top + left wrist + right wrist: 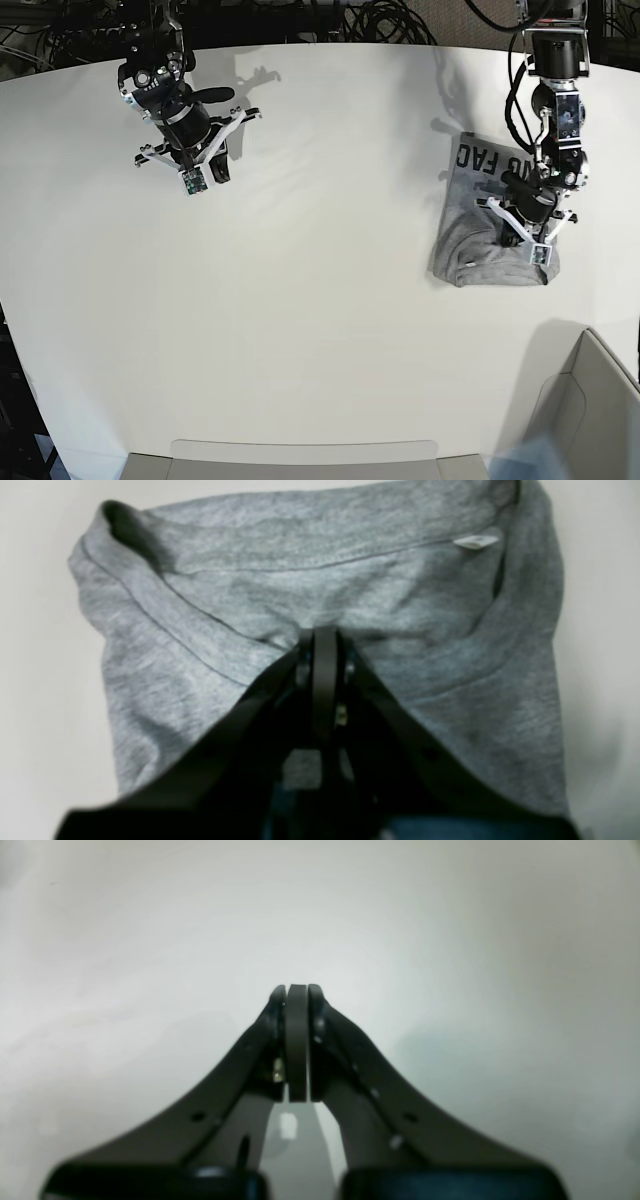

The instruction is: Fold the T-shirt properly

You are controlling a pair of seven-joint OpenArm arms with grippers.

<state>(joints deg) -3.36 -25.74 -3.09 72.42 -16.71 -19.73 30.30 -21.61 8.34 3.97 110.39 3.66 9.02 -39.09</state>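
The heather-grey T-shirt [468, 245] lies folded into a small bundle at the table's right side, with black lettering showing on its far flap. In the left wrist view the T-shirt [350, 580] fills the frame, collar seam and white neck label [475, 541] facing up. My left gripper [325, 630] is shut, its tips resting on the cloth just below the collar, where wrinkles run toward them; no cloth shows between the jaws. In the base view the left gripper [508, 228] sits over the bundle's right half. My right gripper [296, 990] is shut and empty above bare table, far left [215, 165].
The white table [320, 300] spreads between the two arms. A grey box [590, 400] stands at the front right corner and a flat grey tray edge [300, 458] shows at the front. Cables [380, 20] hang behind the table's far edge.
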